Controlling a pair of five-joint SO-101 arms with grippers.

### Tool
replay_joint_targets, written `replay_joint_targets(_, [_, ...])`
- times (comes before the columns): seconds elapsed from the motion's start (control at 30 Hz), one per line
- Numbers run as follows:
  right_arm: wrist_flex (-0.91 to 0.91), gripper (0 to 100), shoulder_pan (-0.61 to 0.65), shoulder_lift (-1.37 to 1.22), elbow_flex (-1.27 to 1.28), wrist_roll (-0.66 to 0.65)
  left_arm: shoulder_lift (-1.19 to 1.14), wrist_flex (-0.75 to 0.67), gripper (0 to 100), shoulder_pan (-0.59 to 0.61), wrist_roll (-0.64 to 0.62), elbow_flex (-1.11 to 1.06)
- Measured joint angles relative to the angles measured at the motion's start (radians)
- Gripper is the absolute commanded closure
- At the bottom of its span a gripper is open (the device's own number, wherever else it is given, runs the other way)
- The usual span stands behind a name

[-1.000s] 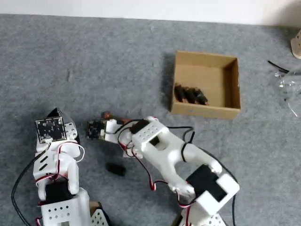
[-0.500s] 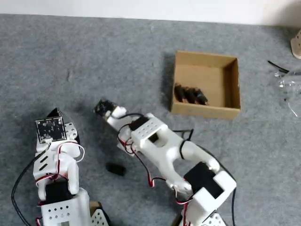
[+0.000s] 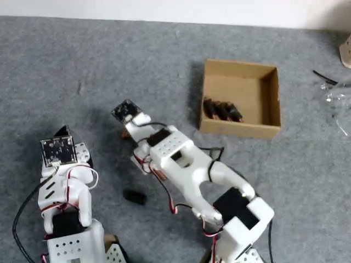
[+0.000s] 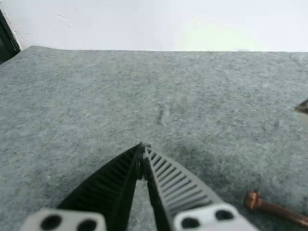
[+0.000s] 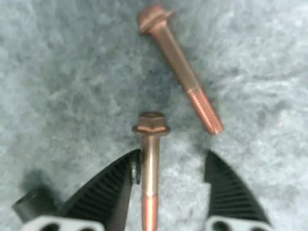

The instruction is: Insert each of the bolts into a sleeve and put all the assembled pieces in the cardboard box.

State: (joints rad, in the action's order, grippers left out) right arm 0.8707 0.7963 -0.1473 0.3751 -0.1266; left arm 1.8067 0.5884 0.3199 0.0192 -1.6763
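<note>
The right gripper (image 5: 174, 155) hangs over the grey fuzzy tabletop (image 5: 57, 72). Its two black ribbed fingers (image 5: 113, 187) are spread apart. A copper-coloured metal bolt with a six-sided head (image 5: 150, 173) lies flat between them, with its head pointing away from the gripper. It sits much closer to one finger and looks to touch that finger's tip. A second copper-coloured bolt (image 5: 179, 70) lies farther out, slanted and apart from the first. Its threaded end is near the other finger's tip. A small dark thing (image 5: 29, 206) sits just outside the nearer finger; I cannot tell what it is.
</note>
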Motion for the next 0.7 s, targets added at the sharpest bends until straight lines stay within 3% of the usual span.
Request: replay_joint_targets(0.7, [0.153, 77.9, 0.235, 0.002, -0.034, -0.049, 0.000, 0.000, 98, 0.078, -0.034, 0.000])
